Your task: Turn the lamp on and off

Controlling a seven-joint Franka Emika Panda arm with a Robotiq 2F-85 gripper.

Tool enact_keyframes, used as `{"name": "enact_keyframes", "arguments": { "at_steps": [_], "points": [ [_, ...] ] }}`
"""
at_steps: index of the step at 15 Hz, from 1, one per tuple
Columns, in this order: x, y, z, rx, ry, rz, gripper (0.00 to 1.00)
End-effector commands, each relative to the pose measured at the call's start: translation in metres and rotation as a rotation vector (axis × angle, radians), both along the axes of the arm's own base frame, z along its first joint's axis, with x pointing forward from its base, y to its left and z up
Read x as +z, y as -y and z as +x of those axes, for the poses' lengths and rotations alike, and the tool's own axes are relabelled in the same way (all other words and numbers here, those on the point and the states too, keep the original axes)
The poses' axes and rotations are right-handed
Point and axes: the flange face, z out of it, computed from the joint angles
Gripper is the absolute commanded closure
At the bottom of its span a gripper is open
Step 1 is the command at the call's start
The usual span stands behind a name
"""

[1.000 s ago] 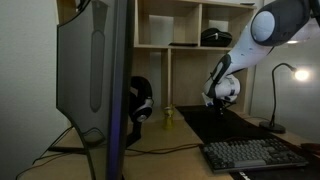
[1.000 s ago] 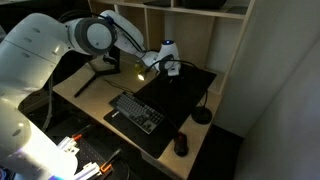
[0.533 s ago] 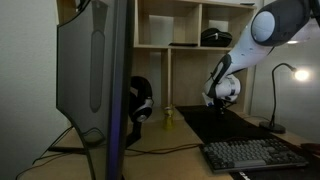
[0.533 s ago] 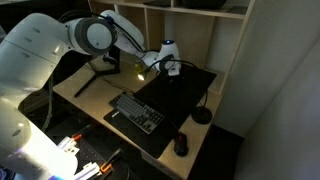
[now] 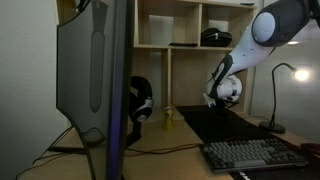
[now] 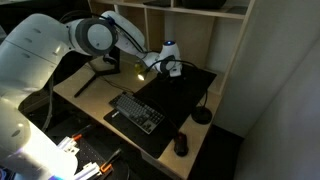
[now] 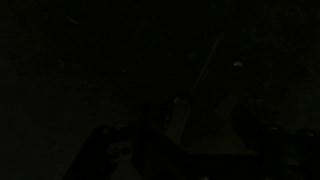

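the gripper has opened since the earlier frames – the arm and everything on the desk [image 6: 97, 97] sit just as they did.

in both exterior views the white arm reaches out over the black desk mat [image 6: 192, 84], and the gripper [image 6: 173, 69] hangs low above the mat's back part, in front of the wooden shelf unit [image 5: 188, 30]. its jaws are spread, though that is hard to see: the exterior views are too small, and the wrist view is almost wholly dark, with only faint shapes.

the lamp [image 5: 277, 96] stands at the far end of the desk from the monitor [image 5: 95, 70], well apart from the gripper. its thin stem rises upright from the small round base and curves over to a small head. in an exterior view its base [image 6: 202, 117] rests near the mat's edge – between the gripper and the mouse [image 6: 181, 145]. it is lit.

a keyboard [image 6: 137, 112] lies at the front of the desk. headphones [image 5: 140, 101] sit beside the monitor, and a small yellow thing [image 5: 168, 117] stands between them and the gripper. a black item [image 5: 215, 37] rests on the shelf.
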Motion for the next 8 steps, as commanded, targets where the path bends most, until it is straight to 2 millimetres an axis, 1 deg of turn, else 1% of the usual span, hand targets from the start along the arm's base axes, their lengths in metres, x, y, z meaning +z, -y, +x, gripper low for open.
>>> {"name": "enact_keyframes", "arguments": {
  "at_steps": [1, 7, 8],
  "points": [
    [-0.0065, 0.0056, -0.0038, 0.032, -0.027, -0.010, 0.49],
    [-0.0052, 0.0052, -0.0043, 0.033, -0.041, -0.006, 0.92],
    [-0.0054, 0.0048, -0.0044, 0.033, -0.043, -0.001, 0.97]
  ]
}}
